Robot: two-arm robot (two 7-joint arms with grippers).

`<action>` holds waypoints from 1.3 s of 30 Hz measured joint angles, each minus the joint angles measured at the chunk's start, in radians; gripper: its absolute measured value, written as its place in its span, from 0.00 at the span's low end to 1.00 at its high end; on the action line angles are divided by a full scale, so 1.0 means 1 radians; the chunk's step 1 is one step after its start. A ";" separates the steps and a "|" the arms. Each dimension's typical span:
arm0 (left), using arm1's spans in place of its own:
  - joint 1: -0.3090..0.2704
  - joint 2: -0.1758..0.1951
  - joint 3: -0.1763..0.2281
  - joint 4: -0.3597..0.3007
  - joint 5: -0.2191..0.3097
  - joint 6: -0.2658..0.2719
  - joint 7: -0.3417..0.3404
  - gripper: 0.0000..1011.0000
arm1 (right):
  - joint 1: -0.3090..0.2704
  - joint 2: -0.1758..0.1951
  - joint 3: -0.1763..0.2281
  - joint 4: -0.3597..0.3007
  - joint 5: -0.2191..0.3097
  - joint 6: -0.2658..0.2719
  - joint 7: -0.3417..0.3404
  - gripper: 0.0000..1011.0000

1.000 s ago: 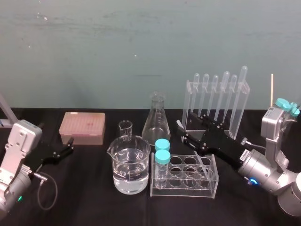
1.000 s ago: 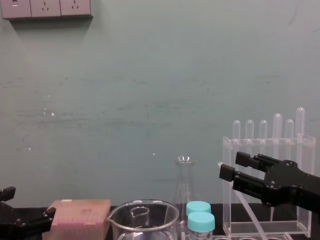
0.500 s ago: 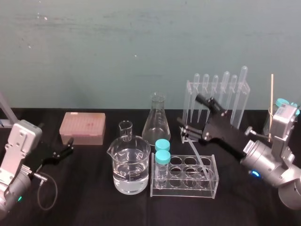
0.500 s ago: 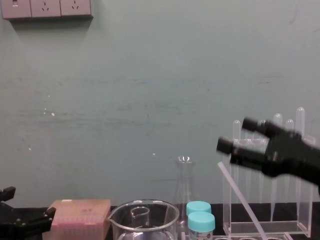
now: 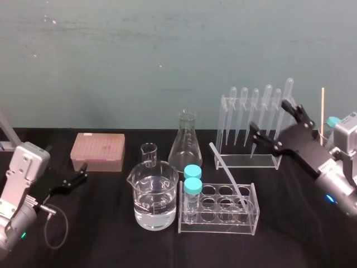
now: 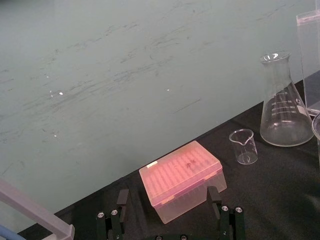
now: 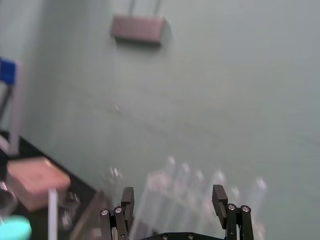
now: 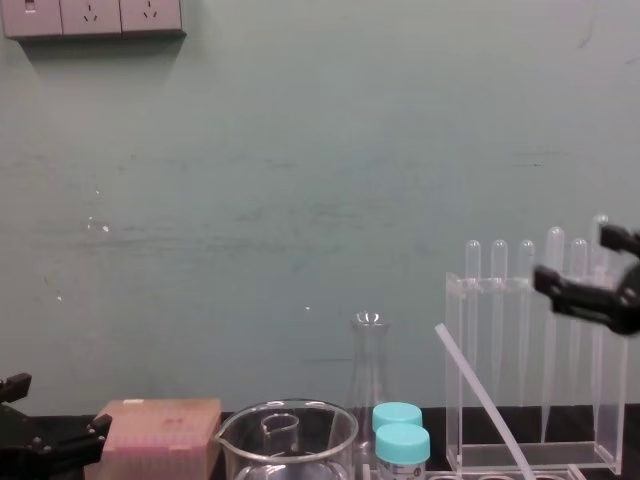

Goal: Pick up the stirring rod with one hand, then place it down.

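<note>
Your right arm reaches in from the right edge of the bench (image 5: pixel 111 240) and is raised well off it. The right gripper (image 5: pixel 269 116) hangs in front of the right end of the upright pipette stand (image 5: pixel 248 161) and points leftward and up toward the wall. From the chest view you see it high at the right edge (image 8: pixel 572 254), level with the tops of the pipettes. Its two fingers are spread wide apart, with nothing between them and nothing touching them; the right wrist view shows the same wide, empty gap (image 7: pixel 173 196).

The stirring rod (image 5: pixel 227 175) is not held. It stands tilted in the low clear tube rack (image 5: pixel 218 226). Its lower end sits in a well near the rack's right end, and its free upper end leans up and left toward the flask (image 5: pixel 187 142). The right gripper is well apart from it.

Your left arm rests low at the left side. The left gripper (image 5: pixel 83 172) is spread open and empty, near the pink tip box (image 6: pixel 182 177).
</note>
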 joint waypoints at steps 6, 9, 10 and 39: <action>0.000 0.000 0.000 0.000 0.000 0.000 0.000 0.99 | -0.052 0.021 0.019 -0.019 -0.013 0.146 -0.016 0.99; 0.000 0.000 0.000 0.000 0.000 0.000 0.000 0.99 | -0.062 0.022 0.019 -0.019 -0.014 0.186 -0.013 0.99; 0.000 0.000 0.000 0.000 0.000 0.000 0.000 0.99 | -0.061 0.022 0.019 -0.019 -0.014 0.185 -0.013 0.99; 0.000 0.000 0.000 0.000 0.000 0.000 0.000 0.99 | -0.054 0.021 0.019 -0.020 -0.014 0.156 -0.013 0.99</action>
